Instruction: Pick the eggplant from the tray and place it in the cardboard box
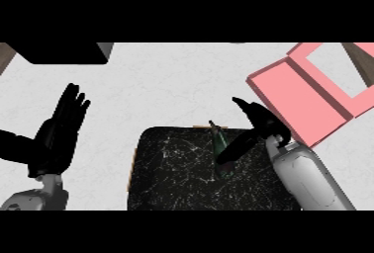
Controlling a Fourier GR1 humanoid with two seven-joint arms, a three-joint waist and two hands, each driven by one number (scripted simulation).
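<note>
Right hand [257, 123] sits over the eggplant [217, 134] on the tray [171, 168]; we can't tell whether it grips. Left hand [62, 128] spread, resting at left; pink cardboard box [292, 96] up right of the tray.

A broad bare stretch of the desk [168, 84] is left free beyond the tray [168, 173], and the way across to the cardboard box [292, 99] at the far right is unobstructed (a pink flap is spread toward the tray). The far-left corner is taken by a black block [62, 52]; the left margin is occupied by the left robot hand [62, 128].
</note>
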